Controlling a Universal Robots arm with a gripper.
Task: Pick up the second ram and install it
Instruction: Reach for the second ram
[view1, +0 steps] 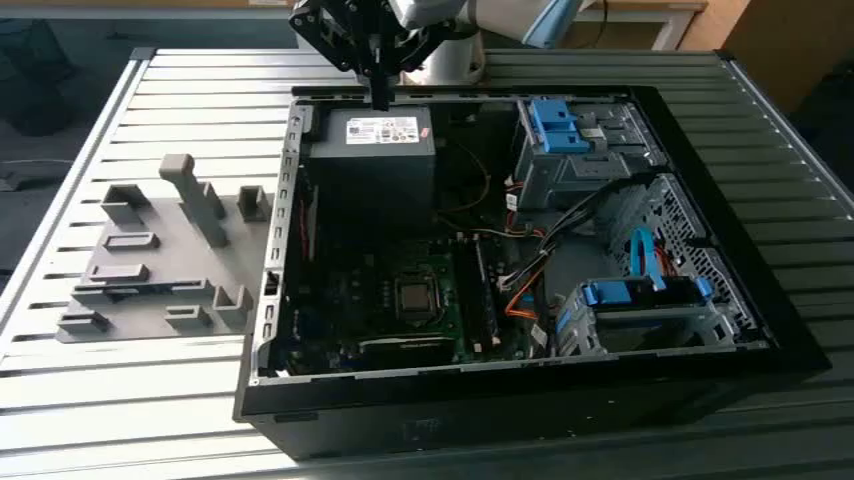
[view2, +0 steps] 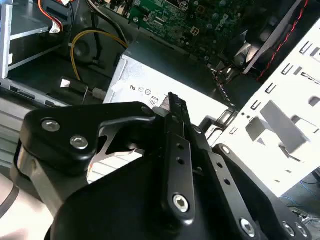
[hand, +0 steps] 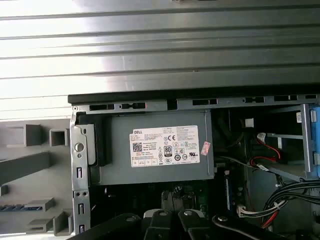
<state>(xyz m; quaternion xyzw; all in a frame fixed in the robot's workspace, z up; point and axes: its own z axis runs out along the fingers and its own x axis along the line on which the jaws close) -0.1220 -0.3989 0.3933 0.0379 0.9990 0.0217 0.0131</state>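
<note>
The second ram (view1: 140, 288) appears as a thin dark stick with a blue patch lying in the grey fixture (view1: 160, 250) left of the case; the first wrist view shows its blue strip (hand: 22, 206) at the picture's edge. My gripper (view1: 382, 98) hangs over the back wall of the open computer case (view1: 267, 380), just above the power supply (view1: 374, 135), well away from the ram. In the second wrist view its black fingers (view2: 172, 107) sit pressed together with nothing between them. The motherboard (view1: 414, 300) with its long black slots (view1: 477, 290) lies toward the case's front.
Grey fixture blocks, one a tall post (view1: 194, 195), stand on the ribbed metal table (view1: 134, 90). Blue drive brackets (view1: 558, 125) and a blue-handled cage (view1: 641, 295) fill the case's right side, with loose cables (view1: 534, 280) between them.
</note>
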